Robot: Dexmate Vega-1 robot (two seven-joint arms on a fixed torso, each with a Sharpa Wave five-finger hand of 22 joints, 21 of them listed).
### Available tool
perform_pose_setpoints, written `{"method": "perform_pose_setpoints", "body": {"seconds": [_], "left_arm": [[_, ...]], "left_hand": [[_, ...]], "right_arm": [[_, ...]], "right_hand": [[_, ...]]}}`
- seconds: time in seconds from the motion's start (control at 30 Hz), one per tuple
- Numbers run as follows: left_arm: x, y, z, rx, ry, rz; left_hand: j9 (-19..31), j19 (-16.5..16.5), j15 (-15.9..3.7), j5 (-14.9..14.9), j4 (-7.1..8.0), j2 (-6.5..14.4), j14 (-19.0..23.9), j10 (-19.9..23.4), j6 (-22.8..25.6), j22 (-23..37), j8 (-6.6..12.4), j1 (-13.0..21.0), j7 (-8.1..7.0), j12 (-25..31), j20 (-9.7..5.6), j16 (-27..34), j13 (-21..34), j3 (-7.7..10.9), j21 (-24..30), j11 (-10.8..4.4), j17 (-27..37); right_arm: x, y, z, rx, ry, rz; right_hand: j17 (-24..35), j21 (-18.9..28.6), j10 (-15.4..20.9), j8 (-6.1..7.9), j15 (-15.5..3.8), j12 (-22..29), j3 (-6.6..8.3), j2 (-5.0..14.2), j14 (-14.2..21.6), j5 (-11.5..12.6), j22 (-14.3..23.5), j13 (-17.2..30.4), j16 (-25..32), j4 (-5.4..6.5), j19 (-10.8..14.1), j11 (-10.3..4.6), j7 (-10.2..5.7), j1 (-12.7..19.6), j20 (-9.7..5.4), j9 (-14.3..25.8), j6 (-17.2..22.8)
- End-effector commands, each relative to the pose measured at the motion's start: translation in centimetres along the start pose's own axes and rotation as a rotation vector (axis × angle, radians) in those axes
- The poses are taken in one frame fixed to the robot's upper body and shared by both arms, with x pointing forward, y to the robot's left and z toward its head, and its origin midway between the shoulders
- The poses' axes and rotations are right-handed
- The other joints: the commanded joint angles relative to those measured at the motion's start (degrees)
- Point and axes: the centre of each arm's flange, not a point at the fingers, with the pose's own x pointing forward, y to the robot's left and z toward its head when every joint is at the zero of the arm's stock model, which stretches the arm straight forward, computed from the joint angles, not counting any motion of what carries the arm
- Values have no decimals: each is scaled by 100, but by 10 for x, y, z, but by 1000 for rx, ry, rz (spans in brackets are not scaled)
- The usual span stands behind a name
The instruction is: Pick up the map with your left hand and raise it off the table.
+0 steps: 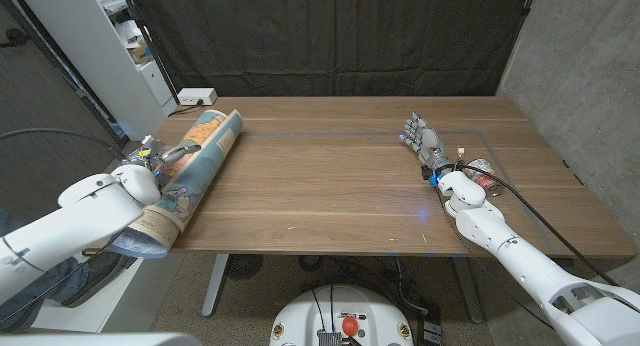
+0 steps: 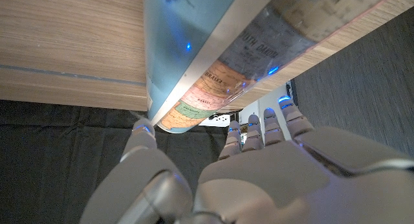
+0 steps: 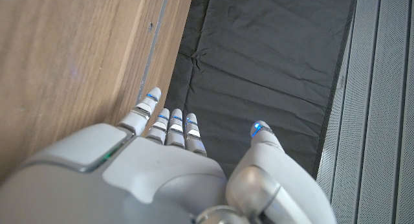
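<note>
While the rolled map [image 1: 193, 176] is lying along the desk's [image 1: 340, 186] 9 o'clock edge, the left hand [image 1: 150, 166] is sitting right beside it.

From the head camera, the map is running from about 10 o'clock down toward 8 o'clock, its near end overhanging the desk's edge, and the left hand is close to its outer side; whether the fingers are grasping it I cannot tell here. The right hand [image 1: 422, 141] is waiting at 2 o'clock, well apart from the map, fingers extended and holding nothing. From the left wrist camera, the left hand [image 2: 259, 166] is showing its fingers [image 2: 262, 130] straight and released, thumb apart, just short of the map [image 2: 213, 68]. From the right wrist camera, the right hand [image 3: 174, 166] is standing above the desk [image 3: 71, 62] with fingers [image 3: 169, 123] outstretched and thumb spread.
</note>
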Motion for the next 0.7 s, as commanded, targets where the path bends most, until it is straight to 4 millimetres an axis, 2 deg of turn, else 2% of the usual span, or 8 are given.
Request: {"method": "perform_pose_setpoints", "body": {"seconds": [0.03,0.7], "left_arm": [[3,-7,2,37,14,-13],[11,-22,2,52,59,-64]], "left_hand": [[30,65,28,56,13,-73,-50,-79,6,20,8,5,97,-29,26,-24,8,-41,12,22,9],[29,88,28,87,7,-93,-107,-106,16,13,11,40,80,-41,28,-46,9,-82,-10,25,9]], "right_arm": [[1,0,-3,-1,9,1],[4,-2,-8,-1,15,0]], "right_hand": [[-7,36,63,37,17,53,9,26,23,22,16,8,48,-24,35,2,5,7,32,15,57],[-13,40,108,44,18,59,16,43,47,26,17,10,51,-43,38,-11,-23,27,48,15,95]]}}
